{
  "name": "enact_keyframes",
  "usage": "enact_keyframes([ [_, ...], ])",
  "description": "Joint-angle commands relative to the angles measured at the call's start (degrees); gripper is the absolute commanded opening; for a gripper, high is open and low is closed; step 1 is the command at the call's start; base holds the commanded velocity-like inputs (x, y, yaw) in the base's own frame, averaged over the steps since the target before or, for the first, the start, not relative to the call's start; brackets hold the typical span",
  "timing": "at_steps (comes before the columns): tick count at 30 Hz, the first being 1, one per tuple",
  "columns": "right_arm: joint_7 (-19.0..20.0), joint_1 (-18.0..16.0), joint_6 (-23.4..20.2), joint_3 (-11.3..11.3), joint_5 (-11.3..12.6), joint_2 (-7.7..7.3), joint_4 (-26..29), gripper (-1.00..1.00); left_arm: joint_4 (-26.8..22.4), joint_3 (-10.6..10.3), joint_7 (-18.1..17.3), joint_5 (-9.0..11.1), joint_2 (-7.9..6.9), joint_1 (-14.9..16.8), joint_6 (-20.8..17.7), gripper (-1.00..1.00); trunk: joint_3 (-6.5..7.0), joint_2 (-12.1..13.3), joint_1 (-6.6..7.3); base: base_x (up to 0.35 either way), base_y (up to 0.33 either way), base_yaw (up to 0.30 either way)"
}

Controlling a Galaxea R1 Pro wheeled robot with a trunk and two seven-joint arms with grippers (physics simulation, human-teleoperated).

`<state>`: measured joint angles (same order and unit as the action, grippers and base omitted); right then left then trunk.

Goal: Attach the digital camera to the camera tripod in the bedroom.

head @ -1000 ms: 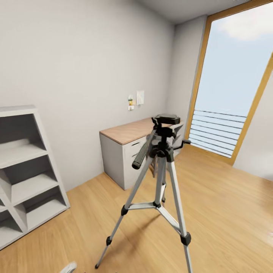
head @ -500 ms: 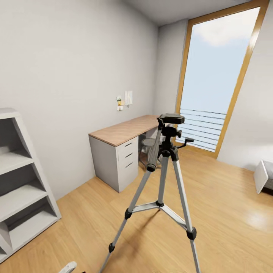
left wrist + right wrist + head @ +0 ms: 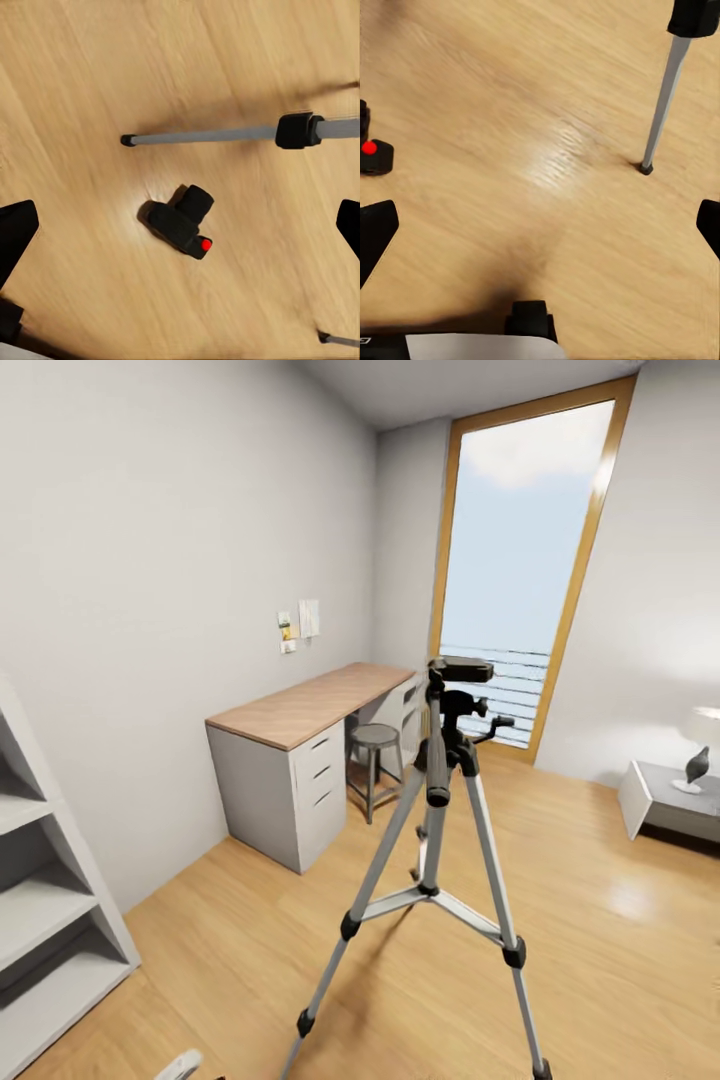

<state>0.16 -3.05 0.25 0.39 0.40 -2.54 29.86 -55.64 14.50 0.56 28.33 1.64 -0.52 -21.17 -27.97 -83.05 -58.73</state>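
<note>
The tall camera tripod (image 3: 440, 830) with silver-grey metal legs, black joints and a black head stands on the light wood floor (image 3: 600, 960) of the white-walled bedroom; its long black pan handle (image 3: 437, 760) hangs down from the head. Beyond the tripod a wood-topped white tabletop (image 3: 310, 705) with drawers runs along the wall, a round grey stool (image 3: 375, 738) tucked beside it. The small black boxy digital camera (image 3: 182, 222) with its round red button lies on the floor just beside one tripod foot (image 3: 129, 140), apart from it. The left tool (image 3: 180, 232) hangs spread wide above the camera, empty. The right tool (image 3: 540, 225) is likewise spread over bare floor near another tripod leg (image 3: 662, 105).
</note>
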Motion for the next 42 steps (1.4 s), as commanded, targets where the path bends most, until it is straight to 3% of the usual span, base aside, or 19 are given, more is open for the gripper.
enact_keyframes([
  [1, 0.02, -0.02, 0.02, 0.04, 0.04, 0.0, 0.02, 1.0, -0.1, 0.15, 0.06, 0.53, 0.04, -0.01, -0.36, 1.0, -0.05, -0.03, 0.0, 0.0, 0.325, -0.267],
  [17, 0.01, -0.02, 0.03, 0.1, 0.07, -0.01, 0.05, 1.0, -0.04, 0.06, 0.07, 0.5, 0.11, -0.01, -0.36, 1.0, -0.05, -0.03, 0.0, -0.004, 0.325, -0.267],
  [21, 0.01, -0.39, -1.46, 0.41, 0.25, -0.03, 0.74, 1.0, -0.13, -1.35, 0.06, 0.47, 0.11, -0.01, -0.36, 1.0, -0.05, -0.03, 0.0, -0.045, 0.325, -0.267],
  [26, -0.03, -1.01, -10.23, 2.58, 0.94, -0.18, 5.76, 1.0, -0.36, -5.32, 0.24, 0.39, 0.01, -0.01, -0.36, 1.0, -0.05, -0.03, 0.0, -0.063, 0.325, -0.267],
  [28, -0.08, -0.96, -14.72, 3.8, 1.01, -0.31, 9.65, 1.0, -0.42, -6.62, 0.27, 0.37, -0.01, -0.01, -0.36, 1.0, -0.05, -0.03, 0.0, -0.069, 0.325, -0.267],
  [29, -0.1, -0.89, -20.22, 5.37, 1.09, -0.53, 14.78, 1.0, -0.53, -7.76, 0.23, 0.35, -0.02, -0.01, -0.33, 1.0, -0.05, -0.03, 0.0, -0.073, 0.322, -0.267],
  [30, -0.1, -0.87, -21.55, 5.84, 1.11, -0.58, 16.06, 1.0, -0.56, -8.0, 0.2, 0.34, -0.01, -0.01, -0.32, 1.0, -0.05, -0.03, 0.0, -0.069, 0.298, -0.267],
  [40, -0.01, -0.95, -27.01, 8.39, 1.3, -0.94, 21.59, 1.0, -1.29, -9.03, 0.07, 0.35, 0.02, -0.01, -0.4, 1.0, -0.05, -0.03, 0.0, -0.036, 0.153, -0.268],
  [42, -0.03, -1.01, -28.9, 8.86, 1.33, -0.98, 23.45, 1.0, -2.06, -10.07, 0.03, 0.37, -0.01, -0.01, -0.78, 1.0, -0.05, -0.03, 0.0, -0.009, 0.039, -0.268],
])
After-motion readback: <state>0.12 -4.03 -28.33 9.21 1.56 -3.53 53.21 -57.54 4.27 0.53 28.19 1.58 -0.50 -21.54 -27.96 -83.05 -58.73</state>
